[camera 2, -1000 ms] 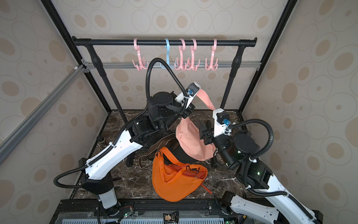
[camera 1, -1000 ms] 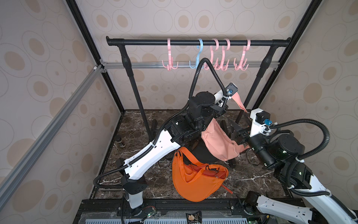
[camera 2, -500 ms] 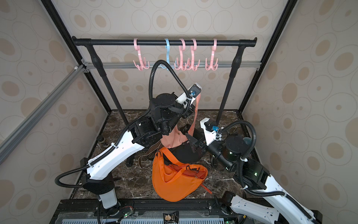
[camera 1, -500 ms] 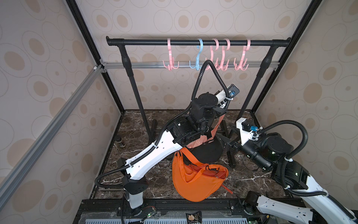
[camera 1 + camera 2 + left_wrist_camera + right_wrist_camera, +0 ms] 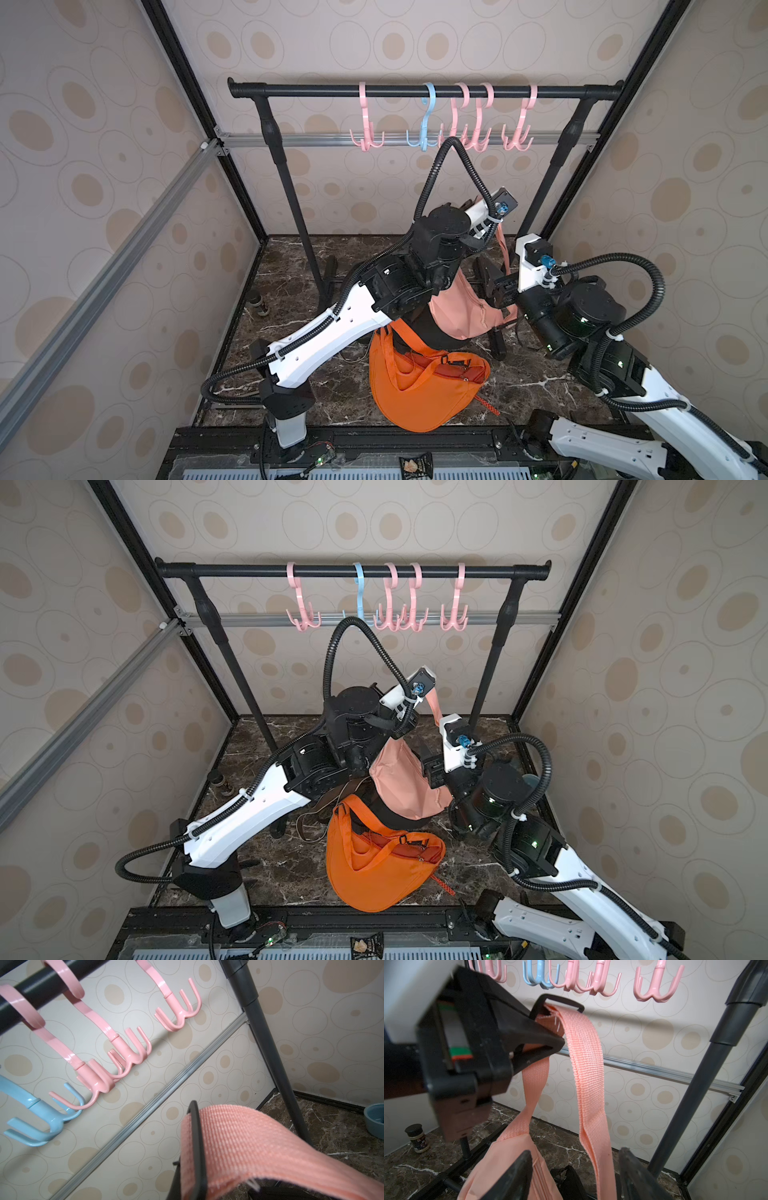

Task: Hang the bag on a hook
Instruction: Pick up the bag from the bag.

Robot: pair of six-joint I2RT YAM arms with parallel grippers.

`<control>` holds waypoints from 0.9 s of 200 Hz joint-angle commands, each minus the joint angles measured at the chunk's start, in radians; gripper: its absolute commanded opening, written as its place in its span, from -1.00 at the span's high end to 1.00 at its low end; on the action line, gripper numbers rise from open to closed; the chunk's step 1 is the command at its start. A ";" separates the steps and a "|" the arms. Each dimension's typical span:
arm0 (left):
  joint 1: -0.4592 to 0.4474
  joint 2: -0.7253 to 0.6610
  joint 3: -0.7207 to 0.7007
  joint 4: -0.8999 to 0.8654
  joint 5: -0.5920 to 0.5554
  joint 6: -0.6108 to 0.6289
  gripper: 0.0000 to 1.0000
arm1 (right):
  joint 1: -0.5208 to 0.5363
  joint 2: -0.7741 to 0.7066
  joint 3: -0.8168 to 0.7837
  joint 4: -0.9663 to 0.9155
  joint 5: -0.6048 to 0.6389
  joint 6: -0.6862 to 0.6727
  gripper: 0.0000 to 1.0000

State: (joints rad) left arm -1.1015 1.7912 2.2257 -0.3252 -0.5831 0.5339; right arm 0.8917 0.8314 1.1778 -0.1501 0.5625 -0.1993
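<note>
Left pincer (image 5: 550, 1043) clamps the strap (image 5: 587, 1059); hooks (image 5: 657, 978) lie above and ahead, bag (image 5: 461, 311) hangs beneath. Right pincer (image 5: 575, 1159), jaws apart, straddles the strap lower down.

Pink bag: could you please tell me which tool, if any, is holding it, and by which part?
The left tool holds the pink bag by its strap, beside the black buckle. The right tool is open and holds nothing.
</note>
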 commanded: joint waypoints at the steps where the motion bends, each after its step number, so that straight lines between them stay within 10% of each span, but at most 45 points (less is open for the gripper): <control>1: -0.009 -0.040 0.010 0.051 -0.032 0.044 1.00 | -0.003 -0.050 0.005 -0.077 -0.113 0.044 -0.38; 30: -0.011 -0.032 0.014 0.051 -0.036 0.045 1.00 | -0.003 -0.070 0.007 -0.266 -0.384 0.186 -0.41; 75: -0.015 -0.030 0.014 0.049 -0.033 0.046 1.00 | -0.003 -0.162 -0.089 -0.170 -0.066 0.156 -0.43; 180: -0.032 -0.030 0.009 0.054 -0.055 0.063 1.00 | -0.037 0.069 0.020 0.024 0.148 -0.051 -0.49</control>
State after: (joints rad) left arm -1.1202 1.7912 2.2257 -0.3210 -0.6178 0.5652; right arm 0.8825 0.9100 1.1767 -0.2089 0.5873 -0.1768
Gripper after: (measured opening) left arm 0.049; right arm 0.759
